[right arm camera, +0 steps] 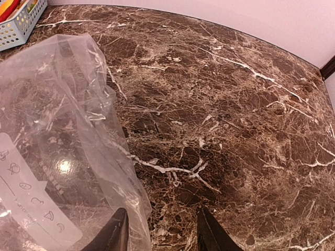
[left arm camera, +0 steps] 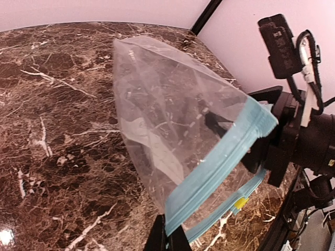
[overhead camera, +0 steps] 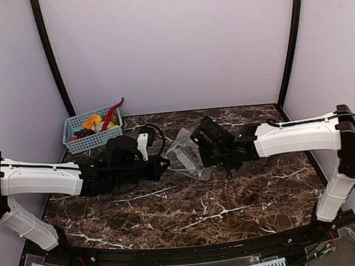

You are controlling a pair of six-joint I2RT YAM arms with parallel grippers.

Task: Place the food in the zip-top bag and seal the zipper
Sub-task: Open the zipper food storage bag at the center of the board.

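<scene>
The clear zip-top bag (overhead camera: 184,152) is lifted off the marble between my two grippers. My left gripper (left arm camera: 168,238) is shut on one end of the teal-blue zipper (left arm camera: 220,164), whose two strips stand apart, with a yellow slider (left arm camera: 240,202) on the lower one. In the top view the left gripper (overhead camera: 164,165) is at the bag's left side. My right gripper (right arm camera: 162,235) is open, its left finger (right arm camera: 116,232) against the bag's film (right arm camera: 57,130); it holds nothing. The food (overhead camera: 96,124) lies in the blue basket.
The blue mesh basket (overhead camera: 71,126) stands at the back left corner and shows in the right wrist view (right arm camera: 15,29). Purple walls with black posts close in the table. The right arm's wrist (left arm camera: 293,130) is close behind the bag's mouth.
</scene>
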